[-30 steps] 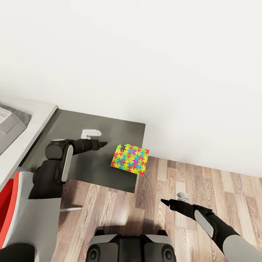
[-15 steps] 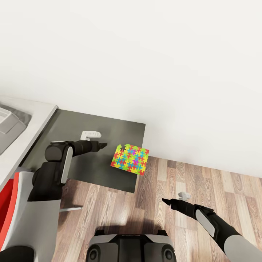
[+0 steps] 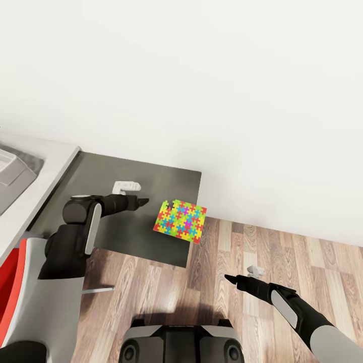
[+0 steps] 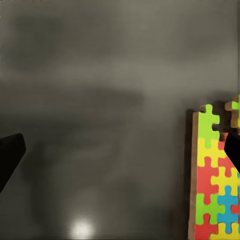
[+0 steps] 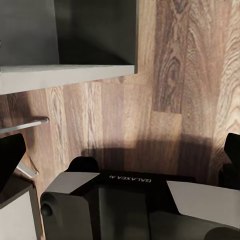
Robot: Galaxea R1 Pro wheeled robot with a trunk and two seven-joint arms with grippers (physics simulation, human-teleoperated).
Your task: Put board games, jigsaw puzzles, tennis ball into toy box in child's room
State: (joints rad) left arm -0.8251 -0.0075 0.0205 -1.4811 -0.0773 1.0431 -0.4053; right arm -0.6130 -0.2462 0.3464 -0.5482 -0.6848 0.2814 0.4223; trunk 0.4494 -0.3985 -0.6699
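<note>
head view: jigsaw puzzle [image 3: 181, 222] lies flat, long axis seemingly toward the wall.

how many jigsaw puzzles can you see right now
1. The jigsaw puzzle lies flat at the right edge of the dark cabinet top, just ahead of the left gripper. Another may be out of frame.

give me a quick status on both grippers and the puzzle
Left gripper open over the dark cabinet top, beside the jigsaw puzzle, not touching. Right gripper open, empty, above the floor. Nothing between left gripper and puzzle.
</note>
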